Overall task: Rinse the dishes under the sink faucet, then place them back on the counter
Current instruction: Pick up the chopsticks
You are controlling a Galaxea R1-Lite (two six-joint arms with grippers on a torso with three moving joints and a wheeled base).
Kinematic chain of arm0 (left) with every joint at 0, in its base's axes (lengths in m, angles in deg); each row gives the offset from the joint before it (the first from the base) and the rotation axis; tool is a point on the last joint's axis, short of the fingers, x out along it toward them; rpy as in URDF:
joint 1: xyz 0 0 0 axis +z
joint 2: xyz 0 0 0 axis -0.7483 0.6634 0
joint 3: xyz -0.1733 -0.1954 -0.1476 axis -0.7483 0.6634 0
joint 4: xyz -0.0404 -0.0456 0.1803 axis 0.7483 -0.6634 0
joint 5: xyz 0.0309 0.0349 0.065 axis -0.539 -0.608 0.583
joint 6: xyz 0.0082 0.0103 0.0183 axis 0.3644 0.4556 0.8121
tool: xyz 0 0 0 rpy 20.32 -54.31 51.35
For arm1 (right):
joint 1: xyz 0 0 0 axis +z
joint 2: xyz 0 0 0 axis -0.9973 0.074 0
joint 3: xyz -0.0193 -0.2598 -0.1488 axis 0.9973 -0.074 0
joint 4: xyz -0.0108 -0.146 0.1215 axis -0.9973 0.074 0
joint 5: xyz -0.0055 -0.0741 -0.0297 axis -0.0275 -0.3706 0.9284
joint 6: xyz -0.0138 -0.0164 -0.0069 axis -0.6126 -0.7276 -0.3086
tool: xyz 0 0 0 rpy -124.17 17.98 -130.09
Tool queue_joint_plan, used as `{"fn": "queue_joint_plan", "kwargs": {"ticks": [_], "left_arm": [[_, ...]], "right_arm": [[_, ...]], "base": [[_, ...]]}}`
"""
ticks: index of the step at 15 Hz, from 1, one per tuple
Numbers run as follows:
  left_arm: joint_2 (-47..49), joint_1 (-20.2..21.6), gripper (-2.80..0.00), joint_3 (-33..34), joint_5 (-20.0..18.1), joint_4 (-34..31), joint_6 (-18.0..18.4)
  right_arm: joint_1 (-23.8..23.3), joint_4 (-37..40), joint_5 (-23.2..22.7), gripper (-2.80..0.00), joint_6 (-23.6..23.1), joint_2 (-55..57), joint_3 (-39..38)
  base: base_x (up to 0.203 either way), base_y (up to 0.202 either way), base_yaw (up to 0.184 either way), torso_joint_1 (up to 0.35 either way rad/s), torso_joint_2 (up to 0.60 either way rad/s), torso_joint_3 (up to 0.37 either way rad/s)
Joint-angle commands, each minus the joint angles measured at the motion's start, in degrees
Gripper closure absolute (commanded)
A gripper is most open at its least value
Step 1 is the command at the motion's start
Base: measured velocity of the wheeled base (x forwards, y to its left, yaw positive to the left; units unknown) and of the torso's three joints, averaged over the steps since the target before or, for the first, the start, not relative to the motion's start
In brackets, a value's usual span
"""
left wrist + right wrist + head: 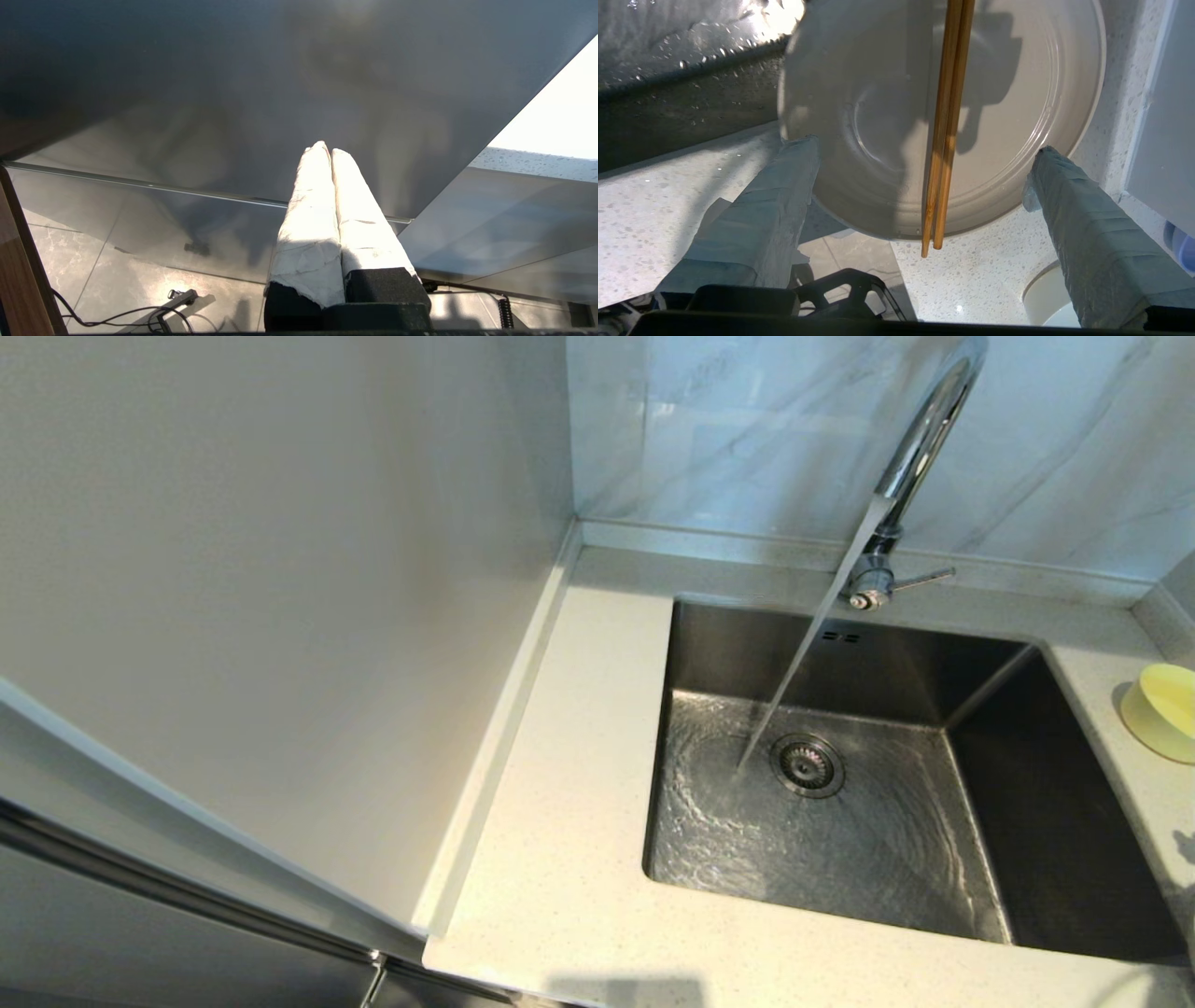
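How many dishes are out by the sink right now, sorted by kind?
Bowls: 1, the yellow bowl on the counter right of the sink.
Plates: 1, the cream plate between the fingers of the open right end effector.
Chopsticks: 2, the brown chopsticks lying across the plate.
Total: 4

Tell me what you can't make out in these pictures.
- Head view: the bowl is cut by the frame edge; neither arm, plate nor chopsticks appear.
- Right wrist view: the plate and chopsticks run past the frame edge.
- Left wrist view: the left gripper faces mostly a grey panel.
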Motion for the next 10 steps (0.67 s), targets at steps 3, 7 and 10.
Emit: {"fn": "queue_joint_plan", "kwargs": {"ticks": [3, 7, 10], "left_arm": [[0.0, 0.0, 0.0, 0.0, 0.0, 0.0, 0.0], [0.0, 0.0, 0.0, 0.0, 0.0, 0.0, 0.0], [0.0, 0.0, 0.0, 0.0, 0.0, 0.0, 0.0]], "right_arm": [[-1.1, -0.1, 0.6, -2.8, 0.1, 3.1, -1.4], [-1.2, -0.2, 0.5, -2.8, 0.9, 5.8, -0.2], [-1.2, -1.4, 0.5, -2.8, 0.8, 7.2, 0.3]], "base": [[0.0, 0.0, 0.0, 0.0, 0.0, 0.0], [0.0, 0.0, 0.0, 0.0, 0.0, 0.0], [0.0, 0.0, 0.0, 0.0, 0.0, 0.0]]}}
